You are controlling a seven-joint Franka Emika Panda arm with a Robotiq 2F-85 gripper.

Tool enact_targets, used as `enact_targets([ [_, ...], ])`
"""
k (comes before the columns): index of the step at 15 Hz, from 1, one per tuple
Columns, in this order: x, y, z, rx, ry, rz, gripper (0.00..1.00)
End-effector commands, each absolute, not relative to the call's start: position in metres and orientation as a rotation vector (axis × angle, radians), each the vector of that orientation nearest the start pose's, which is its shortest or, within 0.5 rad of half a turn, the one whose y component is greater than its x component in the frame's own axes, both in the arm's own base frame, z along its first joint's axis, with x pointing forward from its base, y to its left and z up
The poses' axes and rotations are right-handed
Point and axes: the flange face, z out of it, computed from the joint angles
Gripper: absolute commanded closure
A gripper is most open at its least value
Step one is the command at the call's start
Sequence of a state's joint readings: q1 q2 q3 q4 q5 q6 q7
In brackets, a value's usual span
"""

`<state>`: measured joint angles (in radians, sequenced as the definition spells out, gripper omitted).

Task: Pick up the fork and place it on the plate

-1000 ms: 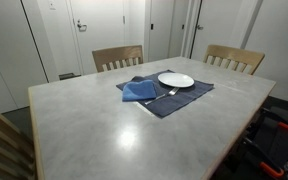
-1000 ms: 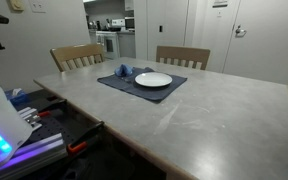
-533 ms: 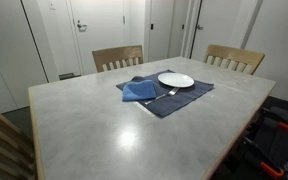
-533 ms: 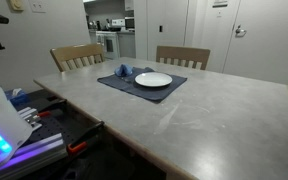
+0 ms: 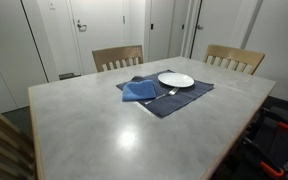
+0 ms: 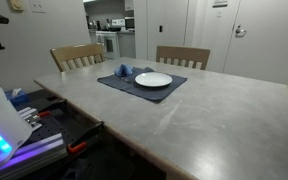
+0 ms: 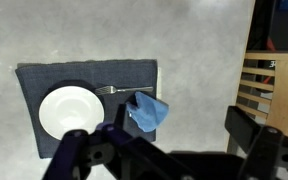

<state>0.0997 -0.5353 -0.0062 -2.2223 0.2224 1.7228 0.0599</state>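
Nothing done yet. Fork (image 7: 122, 90) lies on placemat (image 7: 44, 75) just beside plate (image 7: 67, 110), apparently against napkin (image 7: 149, 112). My claw (image 7: 154, 135) well above plate, spread, empty. Descent, grasp, placing all remain.

No writing can be read; the small white sign (image 6: 220, 3) is too blurred to make out.

1. Soft, even room light falls from overhead; a pale sheen lies on the surface (image 5: 119, 135) toward its near edge in both exterior views.
2. Shadows are faint.
3. In the wrist view the claw (image 7: 159, 148) is dark and blurred.
4. All the pictures are coarse.
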Motion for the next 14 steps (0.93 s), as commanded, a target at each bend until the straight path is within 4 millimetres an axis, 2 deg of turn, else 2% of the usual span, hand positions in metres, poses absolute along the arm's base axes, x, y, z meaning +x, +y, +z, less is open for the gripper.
enact_targets([
  [1, 0.391, 0.058, 0.584, -2.918, -0.034, -0.014, 0.0],
  [3, 0.396, 0.059, 0.583, -2.919, -0.108, -0.007, 0.0],
  [7, 0.42, 0.057, 0.567, -2.867, -0.408, 0.023, 0.0],
  [14, 0.478, 0.05, 0.512, -2.702, -0.949, 0.071, 0.0],
])
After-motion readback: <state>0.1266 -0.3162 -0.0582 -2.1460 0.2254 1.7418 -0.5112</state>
